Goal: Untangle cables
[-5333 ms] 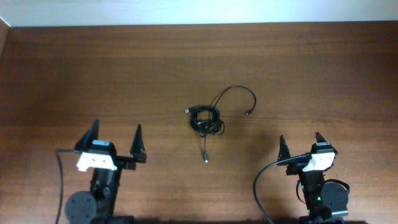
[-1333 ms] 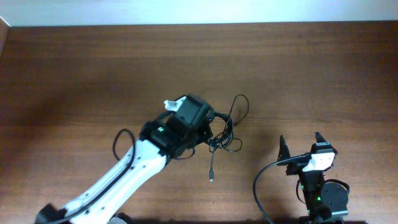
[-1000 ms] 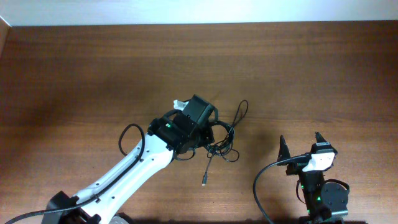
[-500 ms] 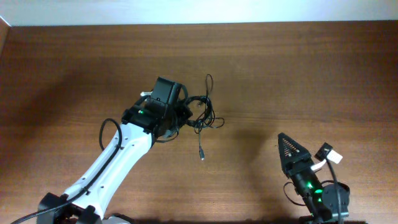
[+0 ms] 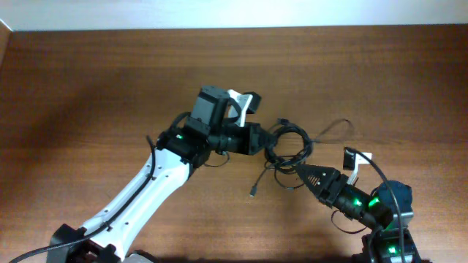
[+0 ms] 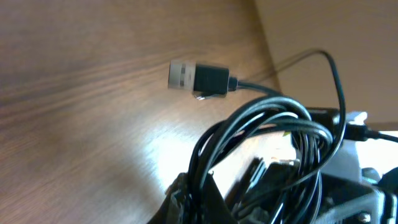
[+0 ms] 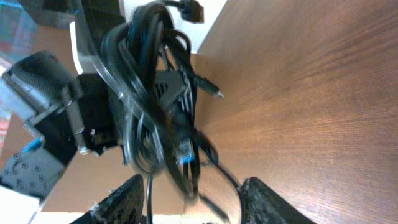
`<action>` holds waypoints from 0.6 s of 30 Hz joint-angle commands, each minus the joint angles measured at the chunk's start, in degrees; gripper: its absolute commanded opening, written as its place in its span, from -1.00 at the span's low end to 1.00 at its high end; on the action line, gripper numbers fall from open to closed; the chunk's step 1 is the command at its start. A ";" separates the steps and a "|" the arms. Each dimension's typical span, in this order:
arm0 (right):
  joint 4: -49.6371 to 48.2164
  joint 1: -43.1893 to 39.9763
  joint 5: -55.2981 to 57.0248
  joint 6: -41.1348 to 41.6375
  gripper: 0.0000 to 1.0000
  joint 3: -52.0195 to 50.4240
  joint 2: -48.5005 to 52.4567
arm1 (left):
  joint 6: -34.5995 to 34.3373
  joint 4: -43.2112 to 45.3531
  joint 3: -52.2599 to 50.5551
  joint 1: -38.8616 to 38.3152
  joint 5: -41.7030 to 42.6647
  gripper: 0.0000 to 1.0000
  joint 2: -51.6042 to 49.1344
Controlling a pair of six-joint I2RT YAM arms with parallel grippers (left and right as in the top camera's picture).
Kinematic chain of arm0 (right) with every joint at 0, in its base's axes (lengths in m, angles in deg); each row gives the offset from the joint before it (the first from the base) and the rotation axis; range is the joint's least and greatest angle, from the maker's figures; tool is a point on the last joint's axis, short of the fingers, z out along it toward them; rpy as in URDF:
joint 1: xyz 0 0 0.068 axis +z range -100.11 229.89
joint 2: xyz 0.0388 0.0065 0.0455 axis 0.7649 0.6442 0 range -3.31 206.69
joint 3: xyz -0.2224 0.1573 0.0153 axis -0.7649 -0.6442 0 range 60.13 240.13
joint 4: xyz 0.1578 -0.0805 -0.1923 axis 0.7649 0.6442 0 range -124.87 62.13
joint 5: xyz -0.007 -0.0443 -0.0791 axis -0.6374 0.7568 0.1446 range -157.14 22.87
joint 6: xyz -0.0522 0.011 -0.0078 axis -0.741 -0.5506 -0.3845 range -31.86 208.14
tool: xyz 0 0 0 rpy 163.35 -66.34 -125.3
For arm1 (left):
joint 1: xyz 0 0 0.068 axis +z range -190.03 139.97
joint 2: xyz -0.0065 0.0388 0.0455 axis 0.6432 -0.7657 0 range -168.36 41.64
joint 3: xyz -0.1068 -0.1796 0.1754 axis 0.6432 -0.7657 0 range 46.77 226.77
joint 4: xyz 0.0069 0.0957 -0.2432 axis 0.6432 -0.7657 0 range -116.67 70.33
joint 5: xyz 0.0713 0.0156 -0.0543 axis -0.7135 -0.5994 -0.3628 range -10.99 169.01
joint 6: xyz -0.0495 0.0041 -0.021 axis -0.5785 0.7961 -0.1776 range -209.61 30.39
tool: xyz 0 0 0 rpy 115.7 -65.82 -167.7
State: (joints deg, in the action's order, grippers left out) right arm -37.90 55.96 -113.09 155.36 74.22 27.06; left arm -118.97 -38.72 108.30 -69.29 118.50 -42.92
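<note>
Overhead view: a brown wooden surface (image 5: 88, 88). The left arm reaches from the lower left of the frame to the centre. The left gripper (image 5: 262, 139) is clamped tight on a tangled bundle of thin black cables (image 5: 291, 150) just right of centre. One strand drops toward the lower middle and ends in a small plug (image 5: 252, 193). Another strand loops out to the right. The right gripper (image 5: 301, 172) points up and left from the lower right corner, its tip just beside the lower edge of the bundle.

Left wrist view: the cables (image 6: 273, 143) rise in several overlapping loops from the bottom centre, where the gripper holds them. A black plug with a silver tip (image 6: 202, 78) hangs at upper centre above the wood.

Right wrist view: the cables (image 7: 149, 93) fill the upper left as a thick knot against the dark body of the left gripper (image 7: 81, 112). The right gripper (image 7: 193, 199) sits at the bottom edge with its two fingers (image 7: 127, 196) partly apart. Strands hang into the gap between them, and neither finger presses on a strand.
</note>
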 commanded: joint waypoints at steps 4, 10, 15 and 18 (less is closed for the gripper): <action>-2.99 0.31 4.28 -0.37 -0.91 1.09 3.91 | -6.03 9.60 0.44 -3.02 6.73 -1.00 0.07; 2.36 0.31 2.40 -5.57 -0.91 1.09 6.97 | -6.03 20.61 0.44 1.62 2.67 -1.00 0.07; -16.52 0.31 -18.62 -6.10 -0.91 1.09 6.97 | -6.03 13.97 0.44 1.88 -14.58 -1.00 0.00; -37.13 0.31 -21.31 1.29 -0.91 1.09 6.97 | -6.01 8.37 0.44 0.81 -14.49 -1.00 -0.15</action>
State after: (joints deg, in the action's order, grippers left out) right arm -64.63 55.67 -123.19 152.35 74.74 35.67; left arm -125.47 -27.44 107.63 -69.92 116.42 -42.85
